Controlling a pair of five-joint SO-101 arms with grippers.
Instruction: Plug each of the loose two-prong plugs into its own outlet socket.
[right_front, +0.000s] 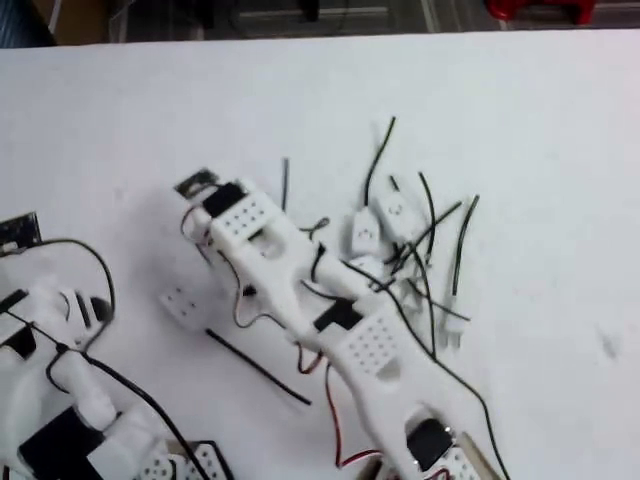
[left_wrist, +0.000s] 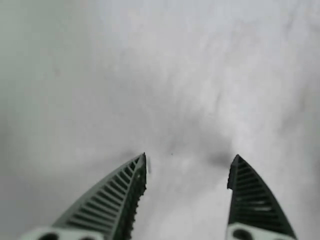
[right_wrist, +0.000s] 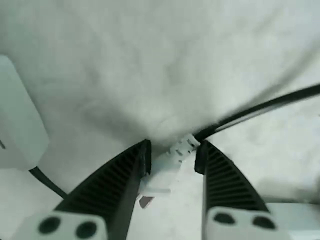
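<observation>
Two-prong plug (right_wrist: 165, 170) looks light and rigid, its cord (right_wrist: 265, 108) limp. Right pincer (right_wrist: 173, 145) pinches its body, the sensible hold; left pincer (left_wrist: 189, 156) gapes.

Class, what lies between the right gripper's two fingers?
A white plug with a black cord sits between the fingers; the right wrist view shows it.

- Two arms (right_front: 345, 330).
- Four white sockets: socket (right_front: 365, 232), socket and socket (right_front: 400, 212) at 3 o'clock, socket (right_front: 183, 303) at 9 o'clock.
- At least five black cords (right_front: 378, 150).
- Two plugs made out: plug (right_wrist: 165, 172), plug (right_front: 452, 332) at 4 o'clock.
</observation>
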